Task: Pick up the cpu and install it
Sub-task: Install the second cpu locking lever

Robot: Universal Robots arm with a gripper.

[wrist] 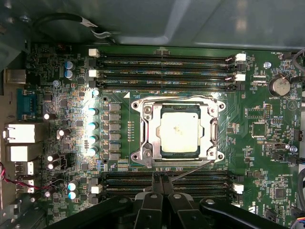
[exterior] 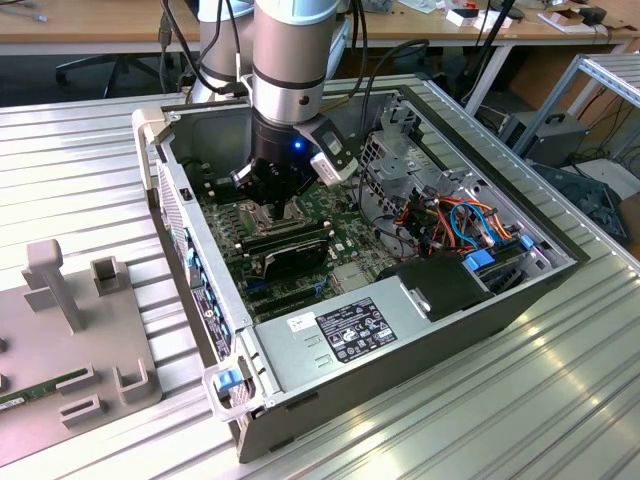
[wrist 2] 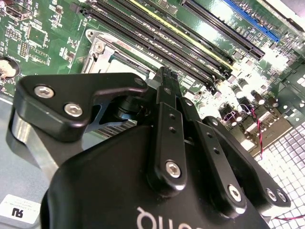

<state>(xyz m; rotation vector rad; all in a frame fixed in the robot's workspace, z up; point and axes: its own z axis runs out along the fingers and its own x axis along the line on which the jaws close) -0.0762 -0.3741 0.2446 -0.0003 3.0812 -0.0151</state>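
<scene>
The tool (wrist: 159, 183), its fingers pressed together and empty, hangs beside the socket frame (wrist: 178, 131) where the cpu (wrist: 180, 130) sits, a light, stiff, fragile chip best gripped by its edges.

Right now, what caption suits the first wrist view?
Cpu seated in its socket frame, gripper just beside it.

The arm (exterior: 288, 60) is a thick cylinder, silver-grey metal with a pale blue-grey cap and a dark band; a small blue light (exterior: 297, 146) glows on the black wrist block; black cables (exterior: 362, 40) trail beside it; the tool (wrist 2: 164, 114) is glossy black, its linkage plates fastened with silver screws (wrist 2: 73, 110); white lettering marks its housing.
</scene>
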